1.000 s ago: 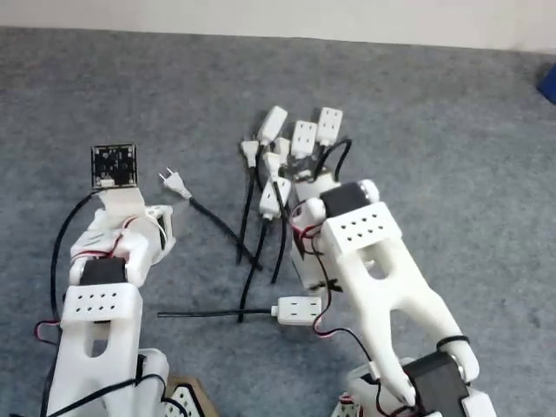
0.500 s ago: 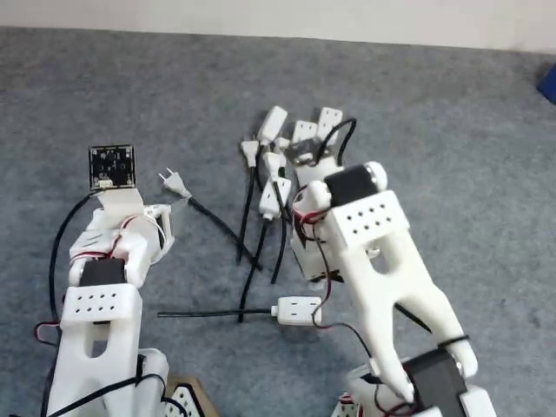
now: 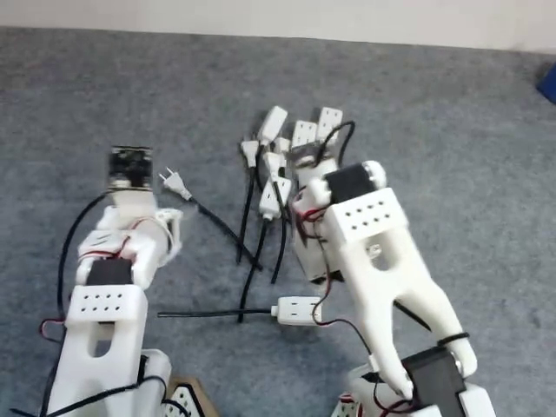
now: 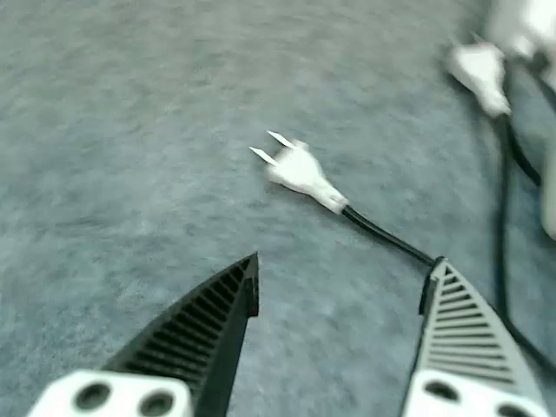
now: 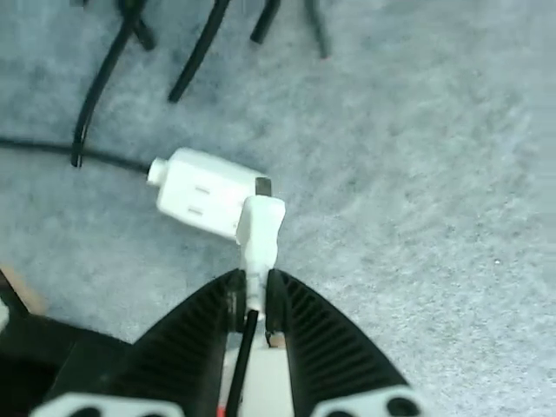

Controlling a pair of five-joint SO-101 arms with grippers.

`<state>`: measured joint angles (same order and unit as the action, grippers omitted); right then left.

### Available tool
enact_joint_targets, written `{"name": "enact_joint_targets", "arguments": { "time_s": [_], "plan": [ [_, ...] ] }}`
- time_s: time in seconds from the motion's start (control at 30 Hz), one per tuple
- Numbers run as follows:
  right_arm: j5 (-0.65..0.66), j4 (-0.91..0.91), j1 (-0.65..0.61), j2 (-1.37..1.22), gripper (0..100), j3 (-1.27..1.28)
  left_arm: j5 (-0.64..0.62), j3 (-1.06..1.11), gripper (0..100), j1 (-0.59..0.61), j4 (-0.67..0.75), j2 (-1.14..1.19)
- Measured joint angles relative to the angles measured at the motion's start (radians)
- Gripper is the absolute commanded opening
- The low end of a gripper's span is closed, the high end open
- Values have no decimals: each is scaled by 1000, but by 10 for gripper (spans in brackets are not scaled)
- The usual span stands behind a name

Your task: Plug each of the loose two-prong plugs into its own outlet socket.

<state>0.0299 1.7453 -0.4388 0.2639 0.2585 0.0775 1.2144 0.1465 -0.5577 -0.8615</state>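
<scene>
Alignment of plug to gripper decides the left arm's next move. The loose plug [image 4: 300, 169] lies flat on the grey carpet [image 4: 104, 104], just ahead of the left gripper [image 4: 346, 259] and apart from it. Its long axis runs slantwise across the gap between the jaws, with the prongs pointing away from the arm and the black cord [image 4: 387, 234] trailing back toward one finger. The left gripper is spread wide and holds nothing. From above, this plug sits just beside that arm's tip, much nearer to it than to the other arm. I judge the wrist needs turning so the jaws close across the plug's body. The right gripper [image 5: 252, 282] is pinched narrow on a second plug [image 5: 261, 228], whose front end is held above the white socket [image 5: 201, 193]. Its prongs have not entered.
</scene>
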Motion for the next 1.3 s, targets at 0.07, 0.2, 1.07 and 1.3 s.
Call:
{"name": "enact_joint_targets", "arguments": {
  "time_s": [0.07,0.2,1.07,1.3],
  "plan": [
    [-3,-5,69,2,6,-20,41,-35,302,-52,-89,0],
    [-8,-5,199,-54,6,-25,75,-181,303,-189,-396,0],
    [137,-34,384,-175,6,-31,701,-91,304,-727,-499,0],
    [137,-32,371,-175,6,-31,700,-71,305,-733,-334,0]
  ]
}}
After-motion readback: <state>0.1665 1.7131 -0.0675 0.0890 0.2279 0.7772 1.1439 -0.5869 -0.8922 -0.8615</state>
